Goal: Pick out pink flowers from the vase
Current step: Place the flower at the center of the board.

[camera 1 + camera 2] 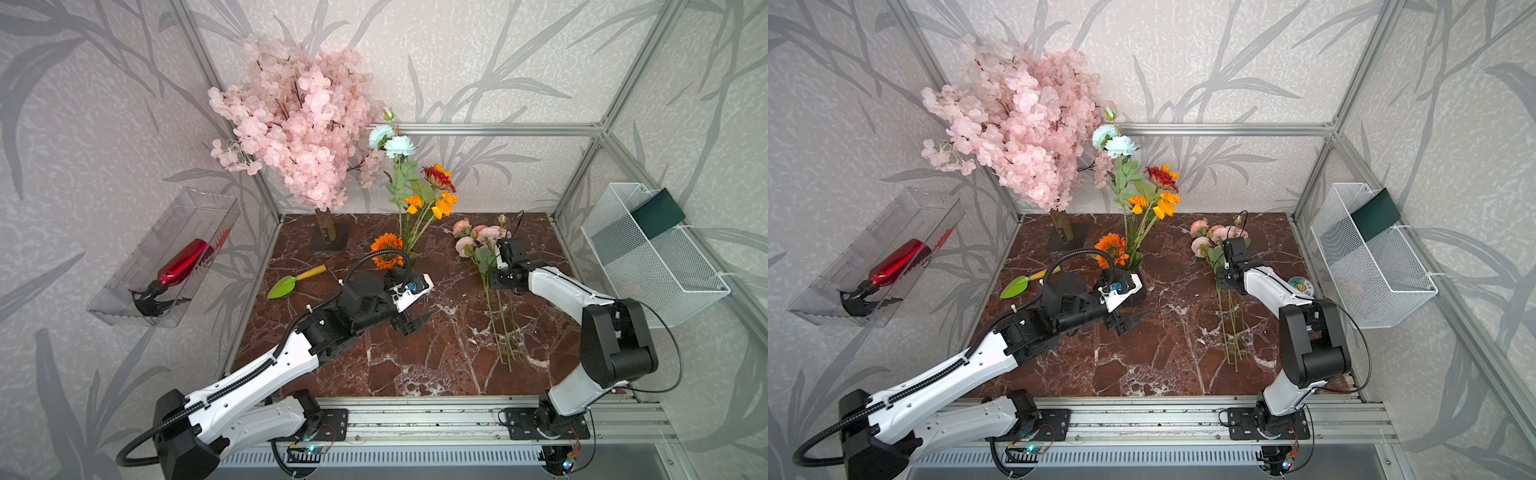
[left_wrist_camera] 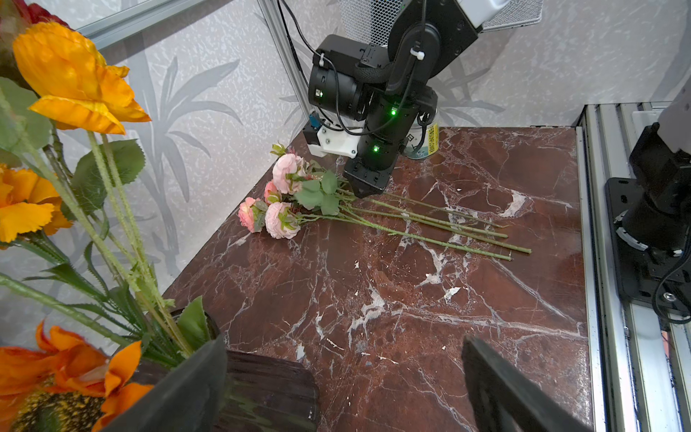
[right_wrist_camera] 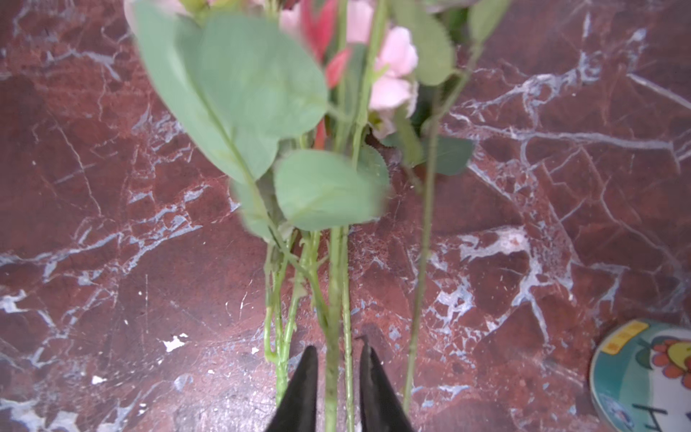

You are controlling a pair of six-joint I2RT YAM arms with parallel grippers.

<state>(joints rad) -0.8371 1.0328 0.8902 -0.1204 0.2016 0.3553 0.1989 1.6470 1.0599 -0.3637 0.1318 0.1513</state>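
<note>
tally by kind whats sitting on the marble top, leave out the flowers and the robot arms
blossom tree: 1
vase: 1
trowel: 1
round tin: 1
total: 4

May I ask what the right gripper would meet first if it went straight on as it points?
The right gripper points down: probably the pink flowers' green stems between its fingertips, then the marble table directly beneath.
</note>
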